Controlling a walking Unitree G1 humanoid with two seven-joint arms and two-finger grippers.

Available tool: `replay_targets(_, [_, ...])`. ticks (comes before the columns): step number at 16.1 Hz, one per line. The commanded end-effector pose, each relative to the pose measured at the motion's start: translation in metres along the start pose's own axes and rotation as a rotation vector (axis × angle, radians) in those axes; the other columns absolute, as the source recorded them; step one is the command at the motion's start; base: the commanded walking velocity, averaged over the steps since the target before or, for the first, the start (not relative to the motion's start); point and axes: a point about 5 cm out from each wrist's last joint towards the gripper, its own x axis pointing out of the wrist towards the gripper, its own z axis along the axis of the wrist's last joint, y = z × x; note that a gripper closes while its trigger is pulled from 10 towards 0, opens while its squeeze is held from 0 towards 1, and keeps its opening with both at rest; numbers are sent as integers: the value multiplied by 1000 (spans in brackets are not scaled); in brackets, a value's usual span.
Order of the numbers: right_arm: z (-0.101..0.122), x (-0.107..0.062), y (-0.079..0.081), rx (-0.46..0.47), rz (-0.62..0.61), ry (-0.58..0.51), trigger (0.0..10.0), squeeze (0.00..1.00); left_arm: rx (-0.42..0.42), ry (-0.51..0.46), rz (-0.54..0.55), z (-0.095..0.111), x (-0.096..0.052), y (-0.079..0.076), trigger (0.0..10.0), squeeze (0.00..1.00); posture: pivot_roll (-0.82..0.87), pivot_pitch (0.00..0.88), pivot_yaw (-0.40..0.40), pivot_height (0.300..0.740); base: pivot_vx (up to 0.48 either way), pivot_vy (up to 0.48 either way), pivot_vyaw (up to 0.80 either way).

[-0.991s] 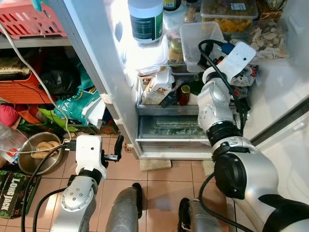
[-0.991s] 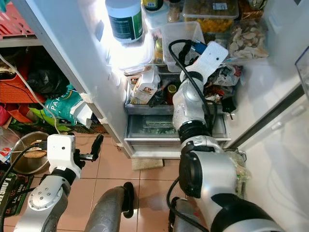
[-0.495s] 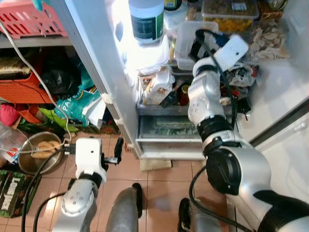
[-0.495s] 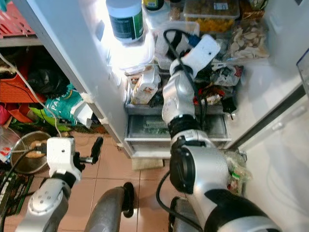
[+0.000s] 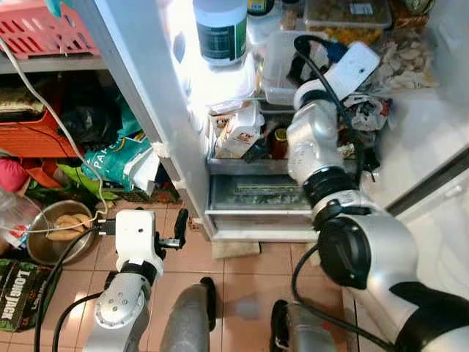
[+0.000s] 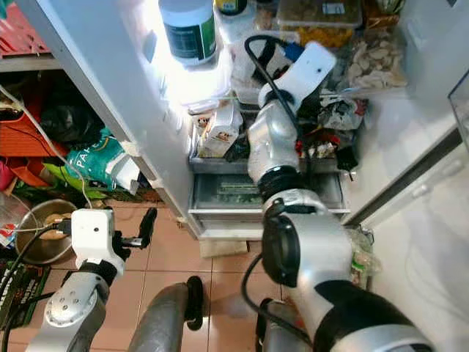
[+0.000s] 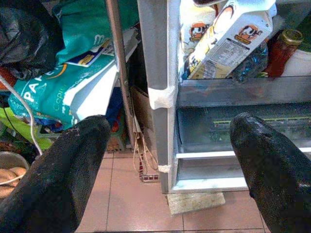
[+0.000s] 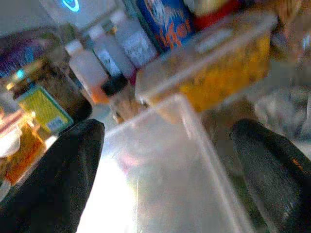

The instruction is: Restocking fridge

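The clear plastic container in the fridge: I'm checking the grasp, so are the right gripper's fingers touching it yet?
Cannot tell. In the right wrist view the fingers stand wide on either side of the clear container, but blur hides any contact.

Inside the open fridge, one large white tub (image 5: 220, 29) with a dark green label stands on the upper shelf; two clear plastic containers are there, an empty one (image 5: 282, 59) and a lidded one (image 5: 349, 16) holding yellow food. On the shelf below sit one printed carton (image 5: 236, 136) and one gold-lidded jar (image 5: 280, 141) (the other packets are too jumbled to count); two small white bottles (image 8: 109, 51) show in the right wrist view. Beside the fridge: one red basket (image 5: 44, 29), one teal sack (image 5: 110, 158) and one metal bowl (image 5: 55, 235).
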Motion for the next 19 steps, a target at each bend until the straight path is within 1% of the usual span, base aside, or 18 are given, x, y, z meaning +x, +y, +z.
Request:
replay_targets(1, [-2, -2, 4, -13, 27, -2, 10000, 980, 5, 10, 21, -3, -2, 3, 10000, 0, 277, 214, 61, 740, 0, 0, 0])
replay_targets(2, [6, 1, 1, -54, 51, -47, 10000, 976, 2, 6, 16, -2, 1, 2, 10000, 0, 268, 201, 62, 740, 0, 0, 0])
replay_targets(4, [14, 4, 1, -96, 75, -85, 10000, 976, 1, -1, 11, -2, 4, 1, 10000, 0, 262, 193, 66, 740, 0, 0, 0])
replay_targets(5, [17, 3, -2, -130, 102, -109, 10000, 1000, 2, -11, 6, 0, 8, 1, 10000, 0, 252, 181, 68, 740, 0, 0, 0])
replay_targets(6, [18, 2, -5, -153, 122, -125, 10000, 1000, 2, -18, 2, 2, 12, 1, 10000, 0, 244, 173, 69, 740, 0, 0, 0])
replay_targets(8, [21, 0, -14, -201, 151, -157, 10000, 1000, 2, -30, -4, 3, 18, 1, 10000, 0, 228, 159, 69, 740, 0, 0, 0])
replay_targets(11, [32, -10, -38, -313, 216, -218, 10000, 1000, -1, -51, -16, 6, 27, -2, 10000, 0, 194, 132, 69, 740, 0, 0, 0])
replay_targets(13, [35, -25, -58, -373, 239, -220, 10000, 1000, 1, -59, -19, 5, 33, 0, 10000, 0, 160, 111, 68, 740, 0, 0, 0])
replay_targets(14, [36, -37, -68, -405, 252, -205, 10000, 1000, 2, -64, -21, 6, 35, 0, 10000, 0, 154, 108, 68, 740, 0, 0, 0])
replay_targets(15, [36, -47, -75, -428, 262, -188, 10000, 1000, 2, -68, -22, 6, 37, 0, 10000, 0, 148, 104, 65, 740, 0, 0, 0])
replay_targets(16, [28, -66, -86, -452, 297, -118, 10000, 1000, 2, -72, -26, 6, 39, -1, 10000, 0, 140, 97, 65, 740, 0, 0, 0])
replay_targets(17, [20, -78, -91, -459, 332, -61, 10000, 1000, 2, -75, -28, 6, 40, -1, 10000, 0, 136, 94, 67, 740, 0, 0, 0])
replay_targets(18, [7, -100, -94, -460, 405, 41, 10000, 1000, 5, -79, -32, 6, 40, -1, 10000, 0, 132, 92, 71, 740, 0, 0, 0])
replay_targets(19, [-3, -114, -95, -458, 461, 110, 10000, 1000, 9, -80, -35, 6, 41, -1, 10000, 0, 131, 91, 73, 740, 0, 0, 0])
